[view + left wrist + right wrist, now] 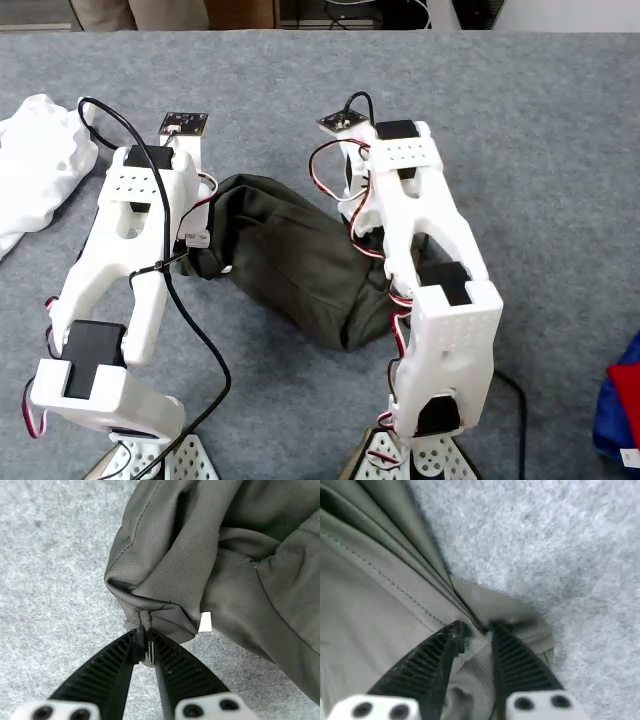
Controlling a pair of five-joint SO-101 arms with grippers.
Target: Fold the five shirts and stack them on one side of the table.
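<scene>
A dark olive shirt (300, 260) lies bunched in the middle of the grey table, between the two white arms. My left gripper (145, 632) is shut on a pinched corner of the olive shirt (210, 565), at the shirt's left end in the high view. My right gripper (476, 630) is closing on a fold of the olive shirt (375, 600) at its right edge, with cloth gathered between the black ribbed fingers (512, 660). In the high view both grippers are hidden under the arms' white housings.
A crumpled white shirt (40, 165) lies at the table's left edge. A blue and red garment (620, 400) shows at the lower right edge. Grey carpet-like table surface (540, 150) spreads around the arms. A small white tag (205, 622) hangs from the olive shirt.
</scene>
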